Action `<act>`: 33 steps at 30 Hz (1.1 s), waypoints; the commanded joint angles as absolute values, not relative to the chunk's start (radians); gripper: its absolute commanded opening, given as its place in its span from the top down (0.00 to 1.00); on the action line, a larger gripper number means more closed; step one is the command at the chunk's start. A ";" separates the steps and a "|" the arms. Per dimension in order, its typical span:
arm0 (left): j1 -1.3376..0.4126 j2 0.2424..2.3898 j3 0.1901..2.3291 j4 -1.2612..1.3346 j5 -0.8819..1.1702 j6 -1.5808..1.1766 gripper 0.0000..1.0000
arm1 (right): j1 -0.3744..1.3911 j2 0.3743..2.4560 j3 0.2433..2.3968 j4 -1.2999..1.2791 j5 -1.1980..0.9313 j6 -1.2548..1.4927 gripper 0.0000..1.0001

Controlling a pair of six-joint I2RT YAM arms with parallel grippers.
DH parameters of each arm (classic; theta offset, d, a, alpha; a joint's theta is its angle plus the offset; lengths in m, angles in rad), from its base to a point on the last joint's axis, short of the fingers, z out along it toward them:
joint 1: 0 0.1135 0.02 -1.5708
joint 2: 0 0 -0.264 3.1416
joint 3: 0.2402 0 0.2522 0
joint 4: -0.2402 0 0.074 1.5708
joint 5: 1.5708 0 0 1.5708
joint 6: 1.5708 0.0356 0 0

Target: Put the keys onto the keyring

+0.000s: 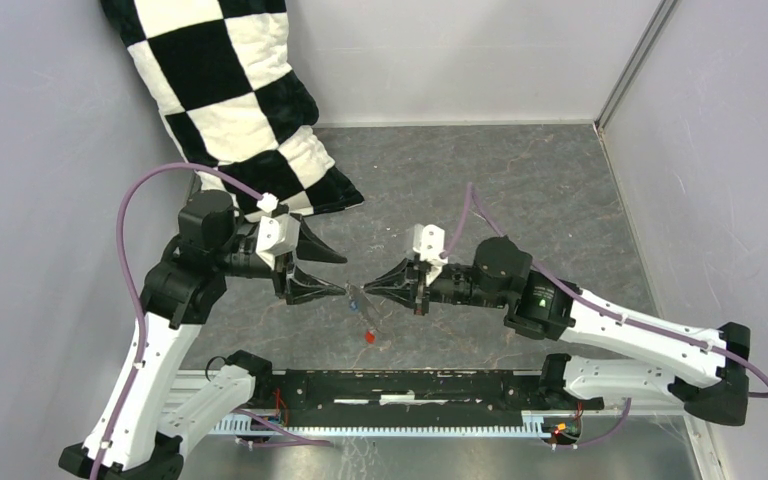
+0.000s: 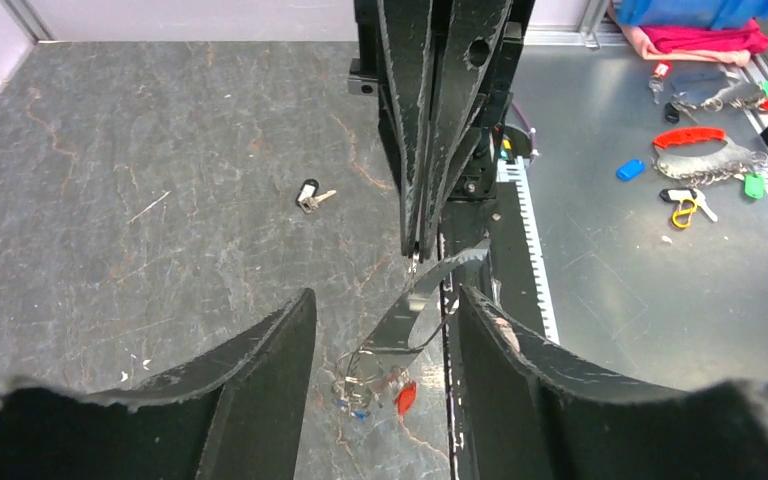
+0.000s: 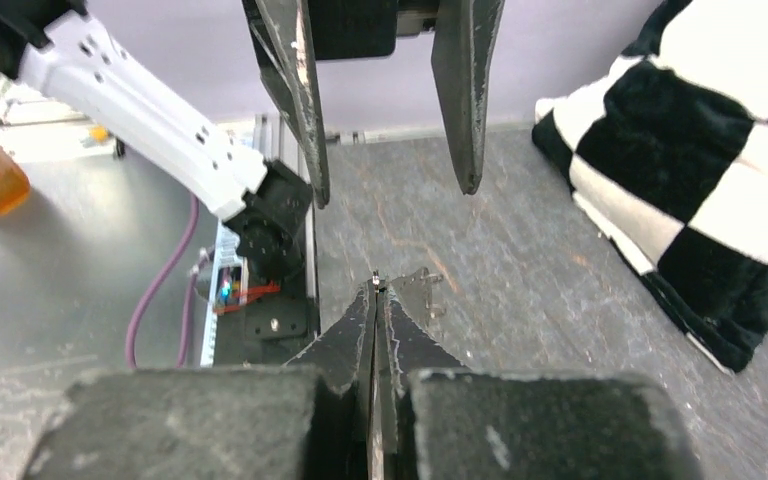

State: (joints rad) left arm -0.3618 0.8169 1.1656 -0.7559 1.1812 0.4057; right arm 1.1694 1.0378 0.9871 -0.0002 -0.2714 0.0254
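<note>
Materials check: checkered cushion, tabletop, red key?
Checkered cushion: plush fabric, fuzzy nap, soft bulges. Tabletop: grey stone-look sheet, veined, scuffed, matte; maybe laminate. Red key: glossy red head, likely plastic; blade too small to tell.

Both claws stand over the centre of the table (image 1: pixel 520 170): the left claw (image 1: pixel 346 276) on the left, the right claw (image 1: pixel 370 286) on the right, tips facing and near each other. The keyring (image 1: pixel 361 308) runs from the right claw's tip down toward the near edge, just beside the left claw's tips. The first key (image 1: pixel 353 300) sits beside the keyring. The second key (image 1: pixel 370 337) lies at its near end. The third key (image 2: pixel 308 195) lies alone on the table beyond the right claw, well apart from the keyring. The pillow (image 1: pixel 230 100) occupies the far-left corner, behind the left claw.
</note>
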 commanded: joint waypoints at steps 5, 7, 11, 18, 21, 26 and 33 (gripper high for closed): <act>-0.365 0.781 1.170 -0.664 1.154 0.220 0.58 | 1.164 0.916 0.809 0.518 -0.209 0.182 0.99; -0.364 0.774 1.155 -0.657 1.174 0.197 0.65 | 1.165 0.905 0.765 0.610 -0.198 0.208 1.00; -0.365 0.766 1.113 -0.561 1.207 0.083 0.67 | 1.165 0.913 0.711 0.740 -0.186 0.256 0.99; -0.365 0.772 1.079 -0.458 1.250 -0.041 0.65 | 1.166 0.970 0.671 0.938 -0.213 0.333 0.99; -0.365 0.766 1.055 -0.382 1.253 -0.116 0.60 | 1.167 1.005 0.671 0.992 -0.230 0.352 0.99; -0.365 0.774 1.054 -0.279 1.259 -0.199 0.58 | 1.170 1.044 0.679 1.029 -0.237 0.365 0.99; -0.366 0.770 1.055 -0.273 1.281 -0.206 0.60 | 1.181 1.083 0.698 1.048 -0.236 0.353 0.99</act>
